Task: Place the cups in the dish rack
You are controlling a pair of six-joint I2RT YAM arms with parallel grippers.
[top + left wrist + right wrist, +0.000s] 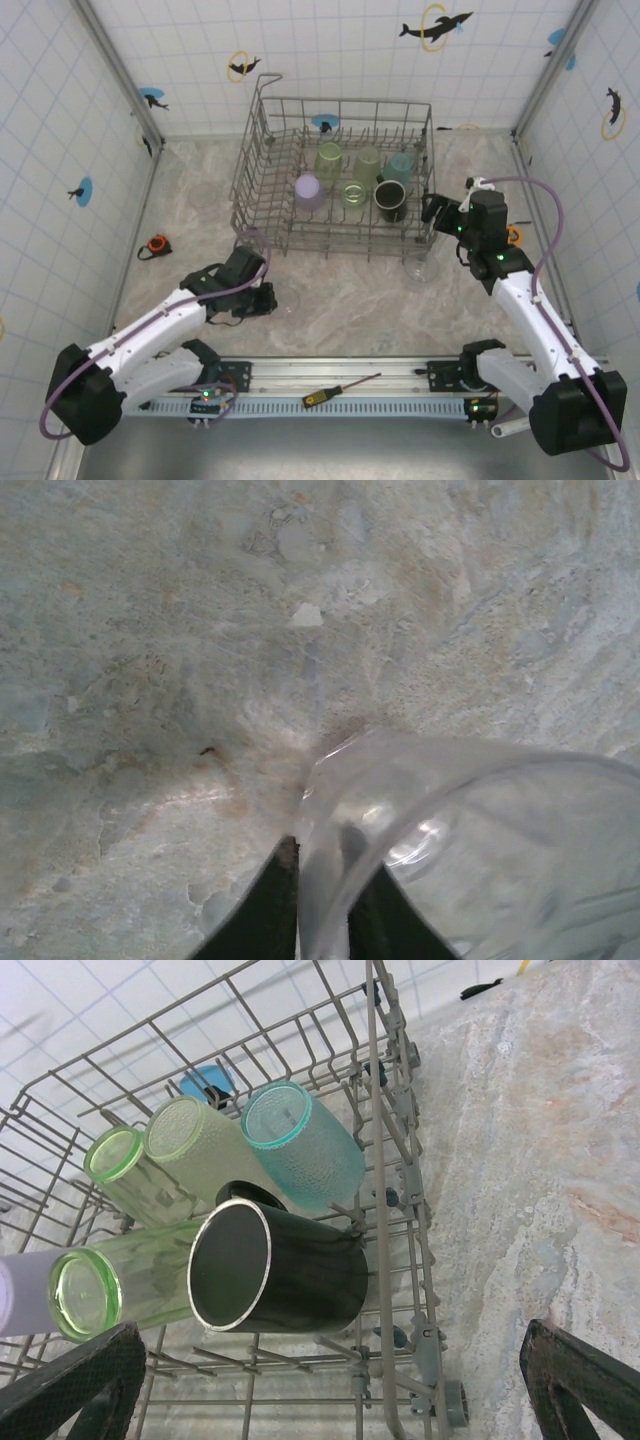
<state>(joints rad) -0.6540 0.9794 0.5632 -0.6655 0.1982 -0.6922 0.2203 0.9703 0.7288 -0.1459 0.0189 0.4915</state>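
Six cups [354, 192] stand in the dish rack [262, 150] (the black mug [391, 200] among them). The left claw [322, 915] pinches a clear cup [480, 840] by its rim, low over the worktop [150, 680]. The right claw [325, 1395] hangs spread beside the rack. A second clear cup [418, 268] waits just outside.

A counter [340, 310] with a marbled beige and grey surface is enclosed by white tiled walls: a back wall [330, 50] across the top of the frame, a left wall [50, 150] and a right wall [600, 200]. Dark fish-shaped stickers [436, 25], some ringed in yellow, some set on blue discs, are scattered over the tiles. Metal corner posts [122, 75] are seen at upper left and upper right. A ribbed aluminium rail [400, 407] is fixed along the bottom edge.
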